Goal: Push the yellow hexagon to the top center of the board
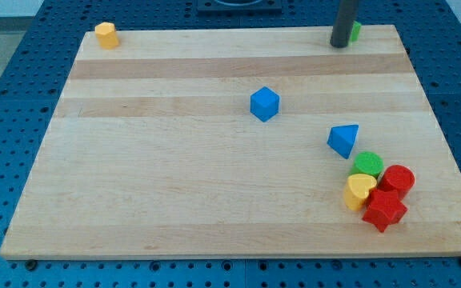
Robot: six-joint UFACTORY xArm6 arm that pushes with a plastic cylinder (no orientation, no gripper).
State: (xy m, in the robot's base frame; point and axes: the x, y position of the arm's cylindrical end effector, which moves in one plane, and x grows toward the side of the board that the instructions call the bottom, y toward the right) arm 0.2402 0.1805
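The yellow hexagon sits at the top left corner of the wooden board. My tip rests on the board near the top right, far to the right of the hexagon. A green block is mostly hidden just behind the rod, touching or nearly touching it.
A blue cube lies near the middle. A blue triangular block lies right of centre. At the lower right sits a tight cluster: a green round block, a red round block, a yellow heart-like block and a red star.
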